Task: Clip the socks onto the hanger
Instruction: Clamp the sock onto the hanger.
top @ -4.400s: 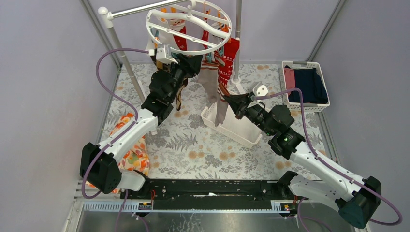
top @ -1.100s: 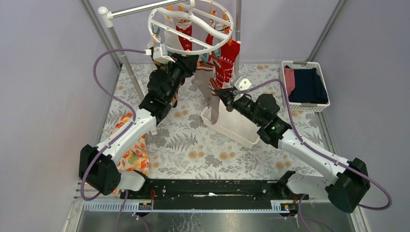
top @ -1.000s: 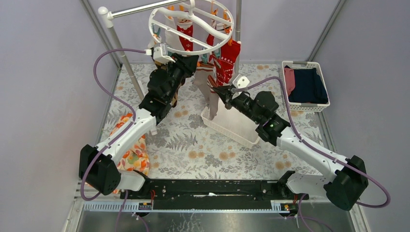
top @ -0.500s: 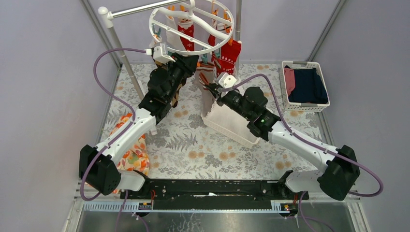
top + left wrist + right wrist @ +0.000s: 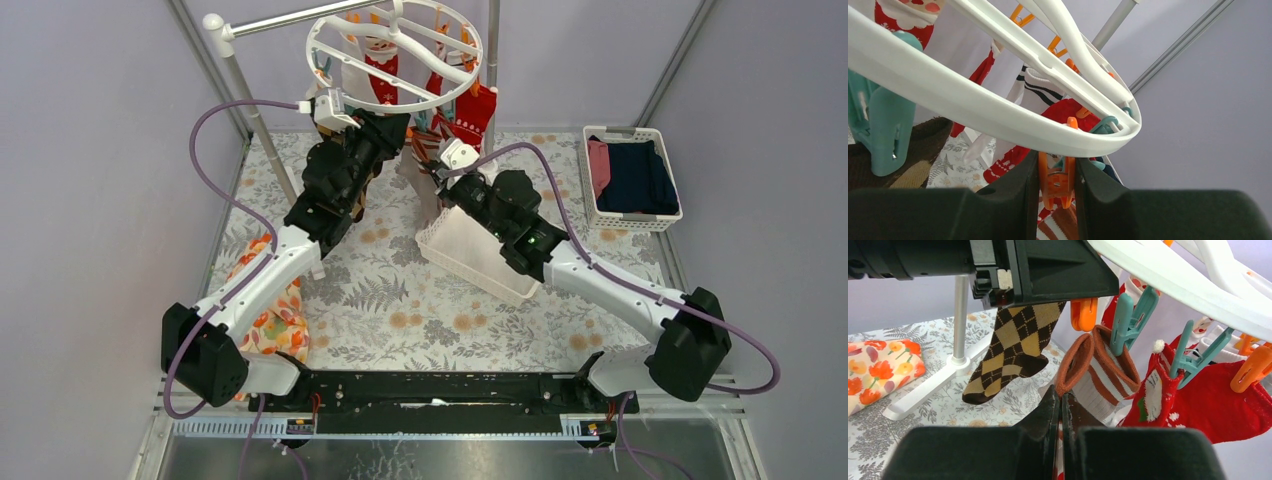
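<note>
The white hanger ring (image 5: 395, 55) hangs at the back with several socks clipped on it. My left gripper (image 5: 388, 130) is just under the ring; in the left wrist view it (image 5: 1056, 175) is shut on an orange clip (image 5: 1056, 182) below the rim (image 5: 973, 107). My right gripper (image 5: 437, 172) is beside it, shut (image 5: 1061, 397) on the cuff of a white sock with orange-brown stripes (image 5: 1103, 375). A teal clip (image 5: 1128, 320) grips that cuff's far side. The orange clip (image 5: 1084, 314) hangs just above the cuff. An argyle sock (image 5: 1013, 350) and red Christmas socks (image 5: 1208, 400) hang nearby.
A white slatted basket (image 5: 470, 255) lies under the right arm. A second basket (image 5: 633, 180) with navy and pink clothes stands at the right. An orange floral cloth (image 5: 265, 310) lies at the left. A grey pole (image 5: 255, 120) and an upright post (image 5: 492, 80) flank the hanger.
My right arm has moved left toward the hanger, carrying the striped sock's cuff to the clips. My left gripper has stayed at the ring.
</note>
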